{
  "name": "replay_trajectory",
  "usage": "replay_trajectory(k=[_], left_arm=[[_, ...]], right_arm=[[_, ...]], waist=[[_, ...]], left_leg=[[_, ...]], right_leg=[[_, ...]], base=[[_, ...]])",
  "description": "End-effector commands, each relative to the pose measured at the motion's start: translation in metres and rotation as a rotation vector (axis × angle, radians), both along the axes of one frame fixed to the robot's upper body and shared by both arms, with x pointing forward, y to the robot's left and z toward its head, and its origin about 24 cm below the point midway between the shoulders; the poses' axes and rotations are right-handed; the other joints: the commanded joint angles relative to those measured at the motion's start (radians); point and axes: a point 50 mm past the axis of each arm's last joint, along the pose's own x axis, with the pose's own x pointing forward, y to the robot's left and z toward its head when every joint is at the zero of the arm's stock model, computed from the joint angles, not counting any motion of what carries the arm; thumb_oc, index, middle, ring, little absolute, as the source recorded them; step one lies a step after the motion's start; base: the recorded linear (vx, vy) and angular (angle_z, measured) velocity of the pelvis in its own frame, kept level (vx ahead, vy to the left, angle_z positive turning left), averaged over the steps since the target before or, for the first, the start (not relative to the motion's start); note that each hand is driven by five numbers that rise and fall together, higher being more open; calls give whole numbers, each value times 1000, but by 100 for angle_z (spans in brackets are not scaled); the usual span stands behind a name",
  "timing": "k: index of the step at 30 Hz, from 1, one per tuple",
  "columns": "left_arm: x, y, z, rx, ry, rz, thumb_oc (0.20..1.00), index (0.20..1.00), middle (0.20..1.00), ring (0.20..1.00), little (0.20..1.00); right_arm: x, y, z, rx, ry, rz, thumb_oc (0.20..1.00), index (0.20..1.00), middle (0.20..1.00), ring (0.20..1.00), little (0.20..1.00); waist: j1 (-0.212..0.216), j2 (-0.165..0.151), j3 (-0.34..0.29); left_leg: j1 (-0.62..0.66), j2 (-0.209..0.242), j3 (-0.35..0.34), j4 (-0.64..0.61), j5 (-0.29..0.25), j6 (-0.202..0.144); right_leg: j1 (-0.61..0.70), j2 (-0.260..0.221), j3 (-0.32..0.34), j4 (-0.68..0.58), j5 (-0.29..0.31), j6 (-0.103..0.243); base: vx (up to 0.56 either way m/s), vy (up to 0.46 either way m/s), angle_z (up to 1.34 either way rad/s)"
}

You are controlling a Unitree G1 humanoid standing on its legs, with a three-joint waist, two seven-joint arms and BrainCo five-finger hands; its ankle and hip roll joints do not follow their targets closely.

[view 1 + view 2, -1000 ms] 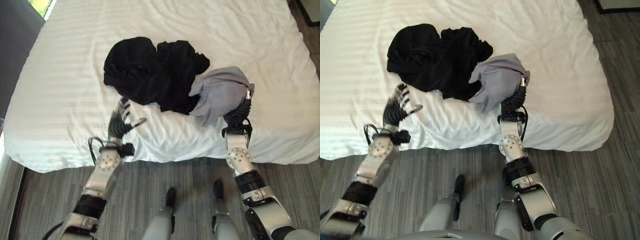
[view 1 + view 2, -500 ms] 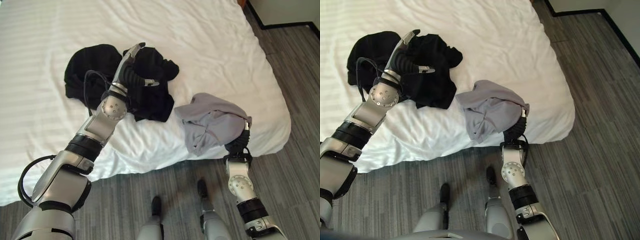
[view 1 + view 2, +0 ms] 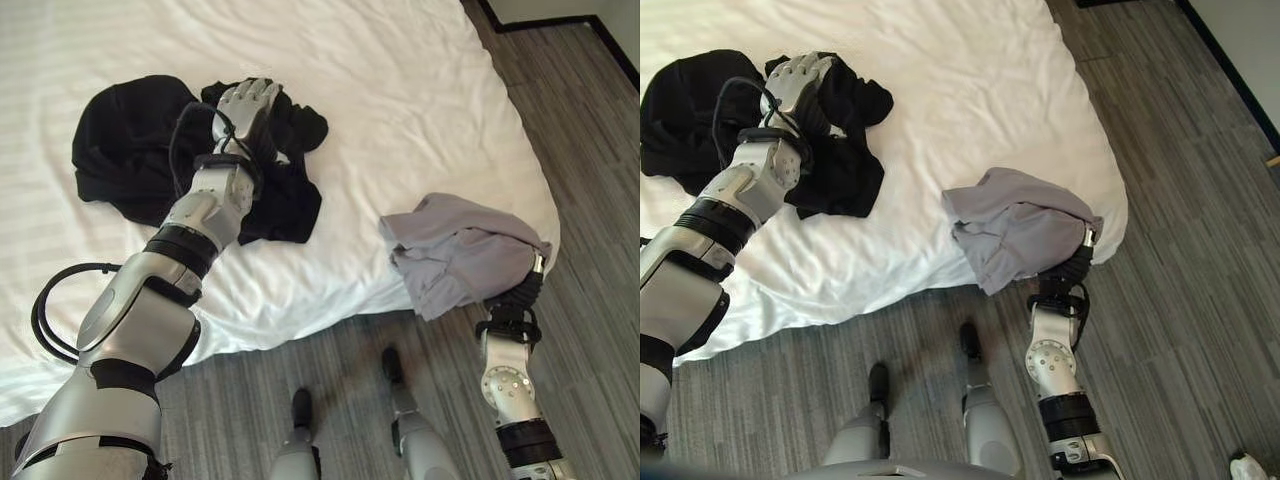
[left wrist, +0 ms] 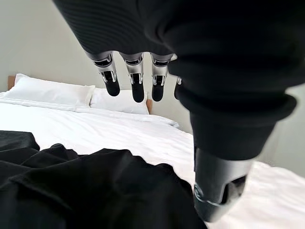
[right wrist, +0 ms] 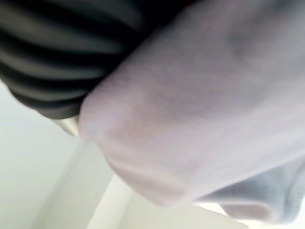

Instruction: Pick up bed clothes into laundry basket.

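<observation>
The grey garment [image 3: 460,250] is draped over the robot's right hand [image 3: 1077,268], which is lifted at the bed's corner so the cloth hangs clear of the mattress edge. The fingers are buried under the fabric, so I cannot tell whether they are clenched on it or merely carrying it; the right wrist view gives pale cloth pressed close against the ribbed cover and nothing more. Held up that way, the piece looks ready to be carried off toward a basket.

The left hand [image 3: 246,100] reaches out over the bed [image 3: 400,90], its fingers straight and relaxed, holding nothing. It hovers directly above the black clothes [image 3: 120,150], which lie bunched in a heap on the white sheet just beneath and beside its fingertips [image 4: 138,93]. From its own wrist view there is a visible gap between the dark tips and the cloth, with pillows [image 4: 52,90] far beyond. I judge the hand is poised for its next grab.
</observation>
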Motion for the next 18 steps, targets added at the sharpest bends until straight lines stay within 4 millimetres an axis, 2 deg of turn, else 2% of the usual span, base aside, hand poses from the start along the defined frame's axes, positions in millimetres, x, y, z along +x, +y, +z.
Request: replay_trajectory(k=[1,8,12,14,16,18], left_arm=[[-4,0,70,142,-211,60,1000,1000,1000,1000,1000],[-4,10,75,207,-205,126,1000,1000,1000,1000,1000],[-3,13,68,200,-177,124,1000,1000,1000,1000,1000],[-1,16,63,201,-142,153,1000,1000,1000,1000,1000],[1,32,57,114,-82,208,1000,1000,1000,1000,1000],[1,37,58,108,-76,229,1000,1000,1000,1000,1000]], right_arm=[[3,-15,47,-32,-225,-44,200,200,200,200,200],[6,-10,60,-35,-276,-29,200,200,200,200,200],[6,-9,62,-48,-284,-28,200,200,200,200,200],[8,-6,69,-64,-304,-18,200,200,200,200,200],[9,-1,78,-75,-334,-1,200,200,200,200,200],[9,0,80,-74,-339,2,200,200,200,200,200]], waist=[[31,31,36],[35,31,46],[36,30,55],[26,24,76],[12,7,105],[9,2,109]], left_leg=[[7,50,-119,-106,119,-12],[-8,51,-117,-106,118,-13],[-18,52,-121,-106,119,-15],[-42,57,-120,-106,126,-19],[-79,62,-115,-106,139,-25],[-91,64,-113,-106,143,-26]], right_leg=[[107,-35,-37,19,-112,64],[92,-31,-41,19,-108,65],[83,-29,-42,19,-108,65],[61,-27,-41,19,-99,66],[22,-19,-36,19,-78,66],[9,-16,-35,19,-70,67]], base=[[0,0,0],[0,0,0],[-11,1,0],[-95,-1,-2],[-101,-9,-9],[-38,-5,-10]])
